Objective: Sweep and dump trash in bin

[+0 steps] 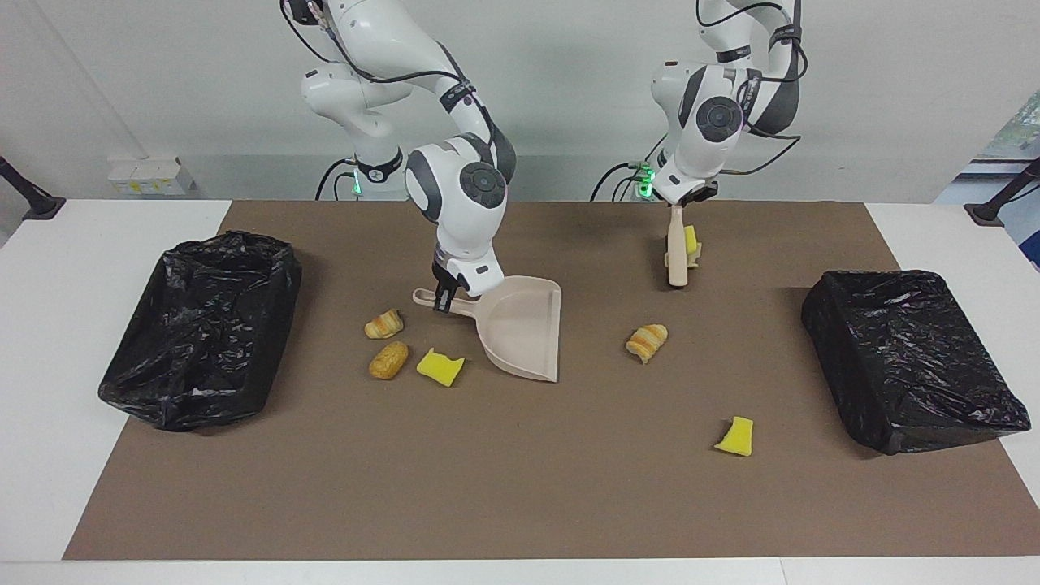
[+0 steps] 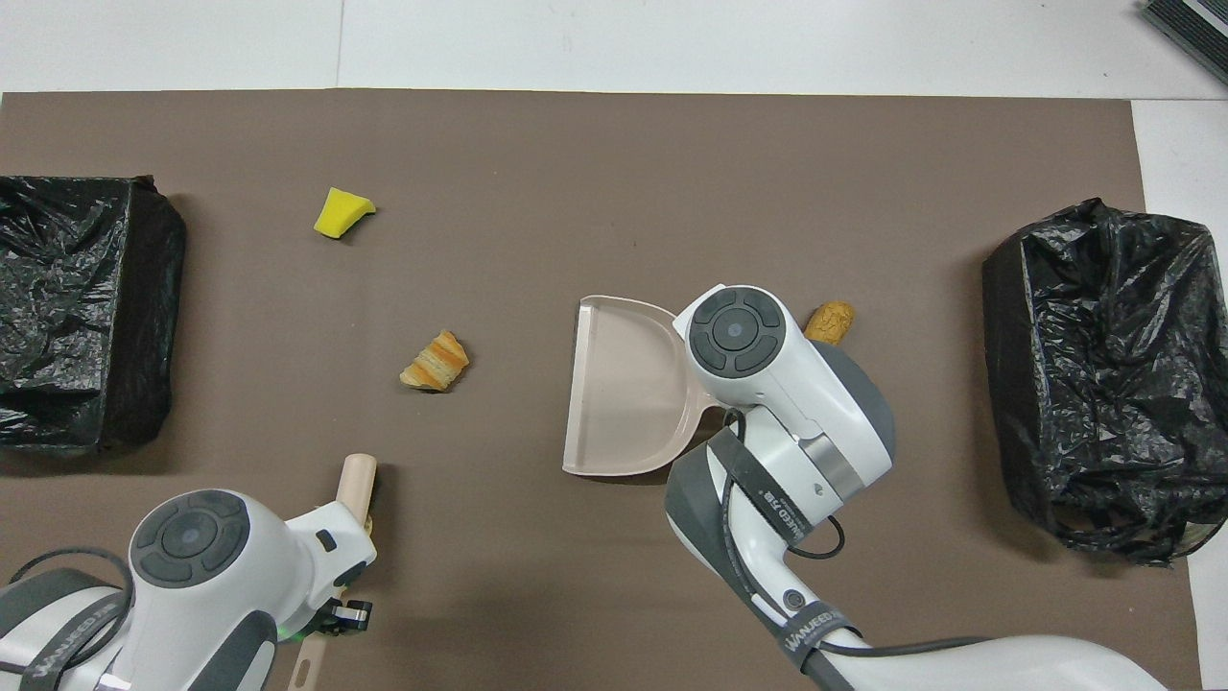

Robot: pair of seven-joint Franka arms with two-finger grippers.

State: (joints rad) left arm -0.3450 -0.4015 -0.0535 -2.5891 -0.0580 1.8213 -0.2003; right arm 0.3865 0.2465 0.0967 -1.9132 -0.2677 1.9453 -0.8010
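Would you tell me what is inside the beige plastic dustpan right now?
The beige plastic dustpan shows a bare tray with no scraps; the right arm covers its handle end in the overhead view.

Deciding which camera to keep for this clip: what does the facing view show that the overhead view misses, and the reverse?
Only the facing view shows the right gripper shut on the dustpan handle, a yellow sponge scrap beside the brush, and the bread scrap and sponge chunk beside the dustpan; overhead, the arms cover these. Only the overhead view shows the dustpan's bare inside from straight above. Both show the striped pastry piece, the farthest yellow chunk, both black bins.
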